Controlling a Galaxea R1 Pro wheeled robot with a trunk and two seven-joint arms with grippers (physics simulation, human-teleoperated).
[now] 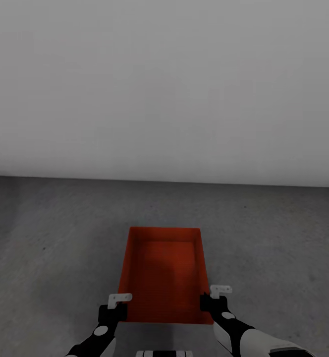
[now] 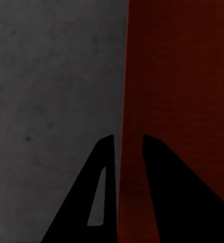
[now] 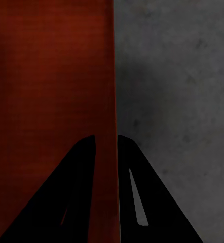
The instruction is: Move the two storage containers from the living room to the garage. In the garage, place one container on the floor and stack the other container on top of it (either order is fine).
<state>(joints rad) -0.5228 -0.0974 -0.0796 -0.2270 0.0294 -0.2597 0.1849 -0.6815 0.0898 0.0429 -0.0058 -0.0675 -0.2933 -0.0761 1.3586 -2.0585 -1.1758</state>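
Note:
One orange-red storage container (image 1: 164, 267) with no lid lies lengthwise in front of me over the garage's dark grey concrete floor (image 1: 45, 238). My left gripper (image 1: 119, 308) grips its left wall near the corner closest to me. My right gripper (image 1: 208, 302) holds the right wall at the matching corner. In the left wrist view the two dark fingers of the left gripper (image 2: 126, 143) sit astride the container (image 2: 178, 76) wall. The right gripper (image 3: 106, 139) likewise straddles the container (image 3: 51, 76) wall. I cannot tell whether the container rests on the floor or hangs just above it.
A bare pale grey wall (image 1: 164, 84) rises a short way beyond the container. Mottled concrete floor (image 2: 51, 76) spreads on both sides of it, also visible as floor (image 3: 183, 76) past the right wall.

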